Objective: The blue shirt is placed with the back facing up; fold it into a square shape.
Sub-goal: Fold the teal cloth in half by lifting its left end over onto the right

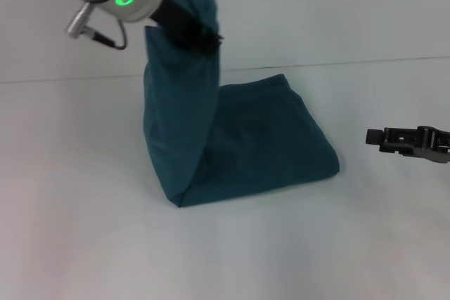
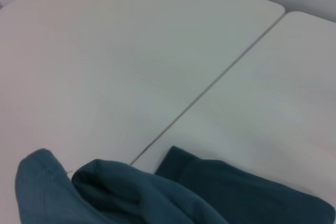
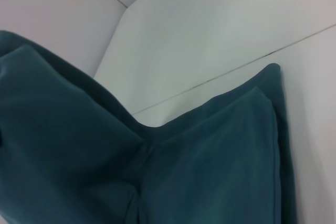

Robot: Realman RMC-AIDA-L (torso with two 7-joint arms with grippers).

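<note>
The blue shirt [image 1: 260, 138] lies partly folded on the white table, plain teal side showing. Its left part is lifted into a tall upright flap [image 1: 179, 103]. My left gripper [image 1: 200, 33] is shut on the top of that flap, high above the table at the upper left. The bunched cloth under it shows in the left wrist view as the blue shirt [image 2: 121, 192]. My right gripper [image 1: 376, 137] hovers low to the right of the shirt, apart from it. The right wrist view shows the blue shirt [image 3: 210, 166], both its flat part and the raised flap.
The white table [image 1: 84, 244] is made of panels with a seam [image 1: 365, 61] running across behind the shirt. Bare tabletop lies in front and to the left of the shirt.
</note>
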